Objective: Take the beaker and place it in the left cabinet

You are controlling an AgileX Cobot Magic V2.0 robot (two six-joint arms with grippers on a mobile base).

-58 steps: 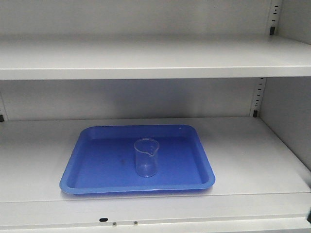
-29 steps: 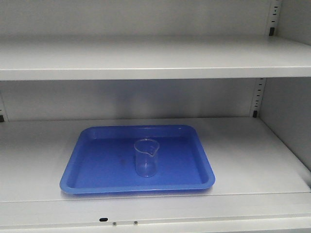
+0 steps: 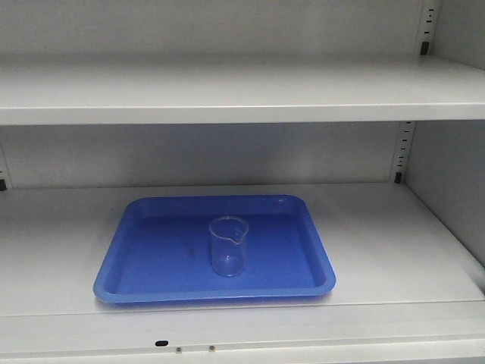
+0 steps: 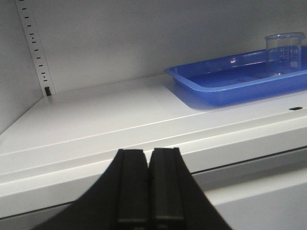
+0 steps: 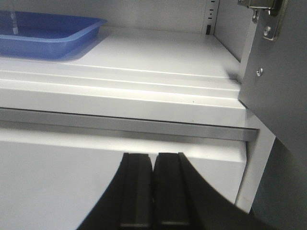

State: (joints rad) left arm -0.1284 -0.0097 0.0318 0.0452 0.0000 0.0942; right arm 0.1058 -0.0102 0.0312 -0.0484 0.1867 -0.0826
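**Beaker standing on the blue tray, both grippers closed below the shelf**

Nothing on the shelf is shifting between the earlier front views and this one; only a dark sliver at the lower right edge of the view, seen a second ago, is gone. We are looking at the beaker (image 3: 228, 246) standing upright on the blue tray (image 3: 151, 250), just toward the front edge from the tray's middle. The tray is lying on the lower shelf (image 3: 394, 250) of the left cabinet (image 3: 227, 91), nearer the shelf's front edge than its back. We are holding the left gripper (image 4: 148, 191) below the shelf's front lip, fingers pressed together and gripping nothing. The right gripper (image 5: 152, 191) is likewise sitting closed and empty beneath the front lip, near the hinged door (image 5: 278, 72) at the right.
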